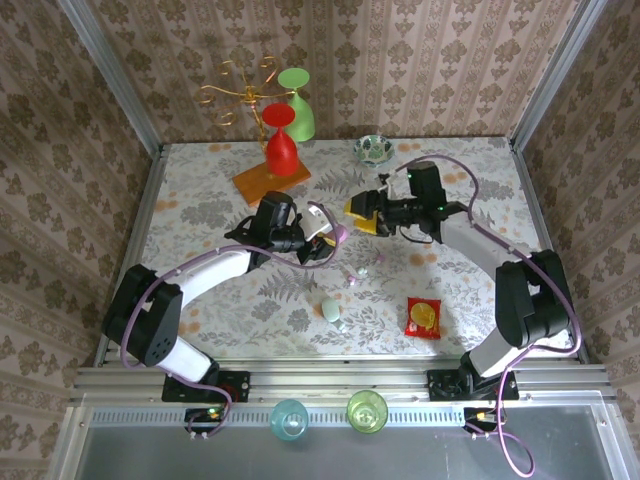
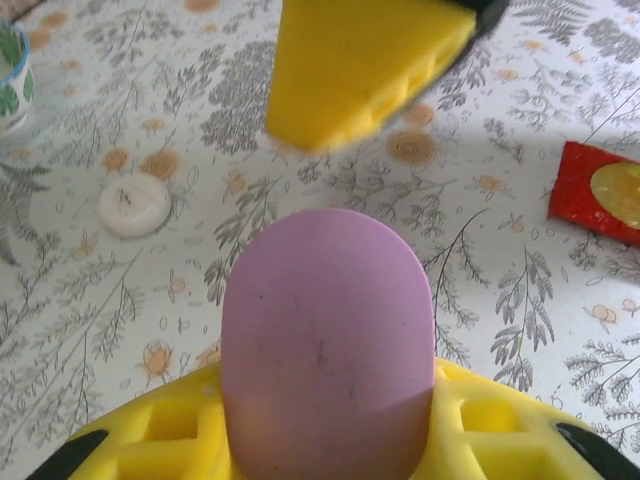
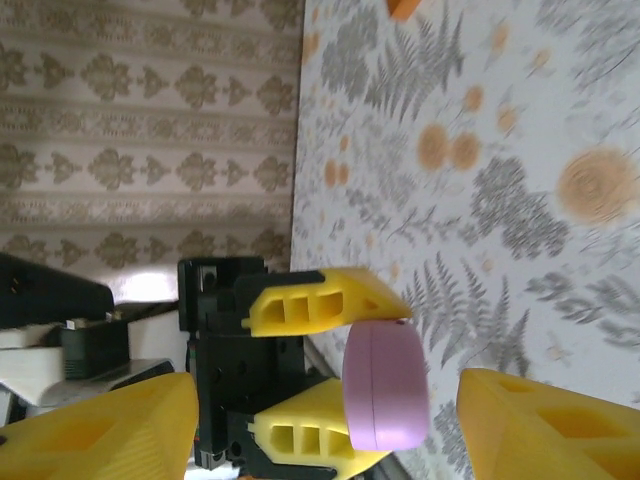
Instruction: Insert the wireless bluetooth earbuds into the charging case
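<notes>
Holding the charging case (image 2: 328, 340), earbuds (image 1: 355, 276) not yet in
The earbuds lie loose on the table (image 1: 200, 190); our left gripper (image 3: 372, 372) pinches the lilac case, right gripper (image 1: 362, 217) gapes empty before it. Next, we judge: open the lid.

Bright even overhead light, soft faint shadows, wrist views blurred close up, top view sharp.

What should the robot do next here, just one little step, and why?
Probably ease the right hand onto the lilac case to open its lid: the left hand grips that case, which looks shut, the right hand stands open facing it, and earbuds lie on the table.
</notes>
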